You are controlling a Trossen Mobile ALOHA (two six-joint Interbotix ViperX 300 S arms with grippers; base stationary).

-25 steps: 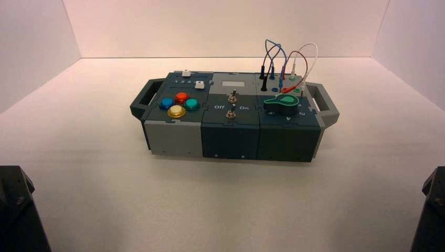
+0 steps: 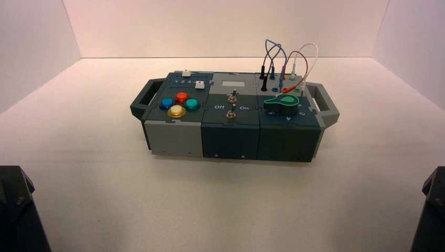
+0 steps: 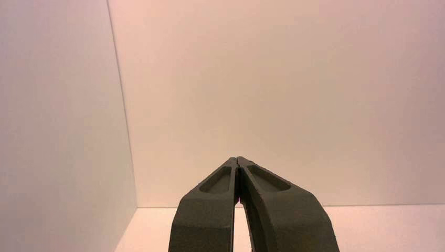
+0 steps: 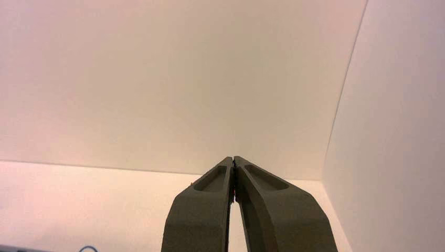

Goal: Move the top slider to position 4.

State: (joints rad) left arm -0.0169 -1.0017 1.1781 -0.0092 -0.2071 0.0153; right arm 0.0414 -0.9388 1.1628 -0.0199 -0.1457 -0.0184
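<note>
The top slider [image 2: 186, 73], a white knob at the box's [image 2: 176, 139] far left, the twin white knob [image 2: 199, 84] nearer me, four round buttons [image 2: 181, 97] below, my left gripper [image 3: 237, 158] and right gripper [image 4: 234, 158] parked at either side, fingertips together, both empty

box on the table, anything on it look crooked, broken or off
Nothing stands out: the box sits upright on the table, with its four round push buttons seated in their cluster. The wires loop loosely above it, which looks normal.
</note>
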